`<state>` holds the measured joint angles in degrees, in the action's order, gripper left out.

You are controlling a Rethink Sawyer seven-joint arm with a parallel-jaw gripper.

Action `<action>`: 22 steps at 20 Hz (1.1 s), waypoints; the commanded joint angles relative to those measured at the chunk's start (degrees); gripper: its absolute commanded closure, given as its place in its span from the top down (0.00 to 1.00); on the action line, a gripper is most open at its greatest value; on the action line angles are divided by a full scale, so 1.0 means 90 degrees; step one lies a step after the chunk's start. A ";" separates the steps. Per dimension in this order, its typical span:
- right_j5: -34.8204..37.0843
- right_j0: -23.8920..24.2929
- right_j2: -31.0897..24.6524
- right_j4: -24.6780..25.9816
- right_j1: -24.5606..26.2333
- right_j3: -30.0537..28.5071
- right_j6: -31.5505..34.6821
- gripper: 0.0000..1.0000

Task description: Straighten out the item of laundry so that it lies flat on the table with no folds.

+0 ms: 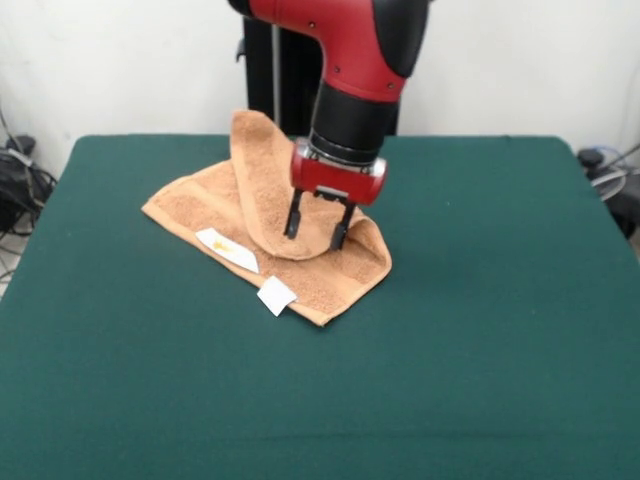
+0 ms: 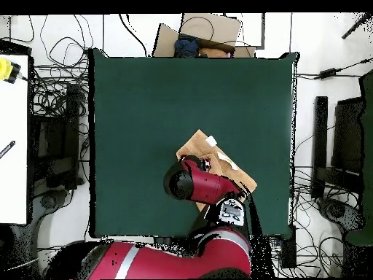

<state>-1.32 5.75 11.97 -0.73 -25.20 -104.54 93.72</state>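
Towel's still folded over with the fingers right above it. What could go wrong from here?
1. The gripper hangs open over the folded-over flap of the towel. Closing there may pinch both layers, so a pull would drag the whole towel rather than unfold it.
2. The towel's far part rises up by the arm; a sideways move could snag it.
3. In the overhead view the arm hides much of the towel, so checking flatness is hard.

Setting: robotics lab. Red and black robot arm [image 1: 350, 60] mounted at a green felt-topped table [image 2: 146, 109] against a plain white wall [image 1: 520, 60]. Overhead view shows tangled cables [image 2: 55, 95] on the floor both sides of the table, dark equipment [image 2: 342, 146], possibly monitors, and a white bench [image 2: 13, 138].
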 commanded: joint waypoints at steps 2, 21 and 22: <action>0.0412 -0.0162 -0.0010 -0.0361 0.0162 0.0386 0.1144 1.00; -0.0527 -0.0556 0.0631 -0.0821 0.1070 0.0702 0.1386 1.00; -0.0576 -0.0581 0.0665 -0.0855 0.1114 0.0722 0.1400 1.00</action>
<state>-2.12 1.68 17.83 -4.49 -19.99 -102.52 93.72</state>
